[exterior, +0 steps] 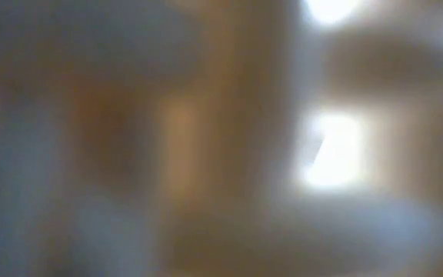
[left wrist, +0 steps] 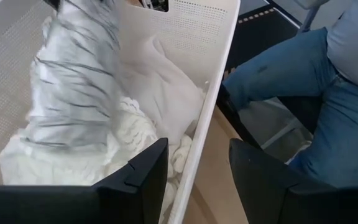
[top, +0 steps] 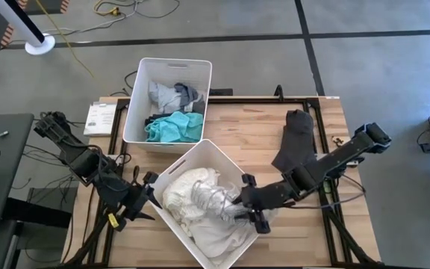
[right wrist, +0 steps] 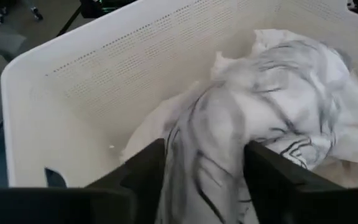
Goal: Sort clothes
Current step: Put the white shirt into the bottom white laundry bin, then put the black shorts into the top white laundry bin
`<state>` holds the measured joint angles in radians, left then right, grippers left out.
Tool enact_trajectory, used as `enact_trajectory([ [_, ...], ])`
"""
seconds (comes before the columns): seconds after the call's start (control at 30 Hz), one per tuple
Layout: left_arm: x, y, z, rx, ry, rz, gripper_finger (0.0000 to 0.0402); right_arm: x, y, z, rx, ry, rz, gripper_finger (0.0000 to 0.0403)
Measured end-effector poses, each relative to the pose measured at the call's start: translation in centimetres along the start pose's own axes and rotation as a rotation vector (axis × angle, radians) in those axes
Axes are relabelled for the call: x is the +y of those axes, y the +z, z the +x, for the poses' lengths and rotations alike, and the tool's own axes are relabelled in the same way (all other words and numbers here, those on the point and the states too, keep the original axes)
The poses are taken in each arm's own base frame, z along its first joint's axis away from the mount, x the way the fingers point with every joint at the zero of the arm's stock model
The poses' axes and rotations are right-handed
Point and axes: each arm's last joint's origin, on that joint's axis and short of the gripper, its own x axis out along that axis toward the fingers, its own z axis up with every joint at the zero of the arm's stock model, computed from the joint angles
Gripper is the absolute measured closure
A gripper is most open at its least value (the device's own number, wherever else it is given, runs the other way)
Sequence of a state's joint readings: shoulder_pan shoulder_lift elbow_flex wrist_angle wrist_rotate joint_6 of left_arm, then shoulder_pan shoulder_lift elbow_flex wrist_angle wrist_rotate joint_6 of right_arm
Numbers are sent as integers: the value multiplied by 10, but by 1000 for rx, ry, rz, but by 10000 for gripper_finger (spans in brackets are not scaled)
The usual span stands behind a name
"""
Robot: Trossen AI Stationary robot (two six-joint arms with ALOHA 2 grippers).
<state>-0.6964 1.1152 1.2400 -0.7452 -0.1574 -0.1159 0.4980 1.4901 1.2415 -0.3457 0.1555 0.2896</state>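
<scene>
A grey-white patterned garment [top: 213, 198] hangs into the near white bin [top: 207, 143], over white clothes [top: 185, 190]. My right gripper [top: 243, 203] is over the bin's right side, opening around the patterned garment [right wrist: 272, 81]. My left gripper [top: 151, 196] is open at the bin's left wall; in the left wrist view [left wrist: 197, 171] one finger stands inside the wall [left wrist: 197, 143] and one outside. A dark grey garment [top: 295, 138] lies flat on the table at the right. The far bin [top: 174, 61] holds teal [top: 172, 127] and grey [top: 172, 96] clothes. My right gripper is letting go of a bunched part of the patterned garment [right wrist: 204, 143] between its two fingers, several layers. The fingers come slanting down from the table's right. The garment hangs below them, drawn up in a column [left wrist: 79, 56], and its lower end [left wrist: 61, 124] lies on the white clothes. My left gripper stands astride the near bin's wall; I cannot tell whether a finger touches it.
A person in blue jeans [left wrist: 291, 81] sits just beyond the table's edge. A white booklet [top: 99, 117] lies at the table's far left. The low view is wholly blurred. Bare wood [top: 245, 123] shows between the bins and the dark garment.
</scene>
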Motion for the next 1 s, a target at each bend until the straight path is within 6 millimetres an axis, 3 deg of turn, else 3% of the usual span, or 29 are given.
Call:
enact_trajectory([
  [0.2, 0, -1, 0, 6, 1, -1, 236, 0, -1, -2, 17, 11, 15, 127],
  [0.43, 0, -1, 0, 5, 1, -1, 236, -1, 11, -20, 18, -10, -1, 112],
  [0.73, 0, -1, 0, 6, 7, -1, 236, -20, 24, -84, -1, -431, 49, 112],
  [1.0, 0, -11, 9, 41, 24, 5, 236, -59, -14, -143, 161, -859, 461, 112],
])
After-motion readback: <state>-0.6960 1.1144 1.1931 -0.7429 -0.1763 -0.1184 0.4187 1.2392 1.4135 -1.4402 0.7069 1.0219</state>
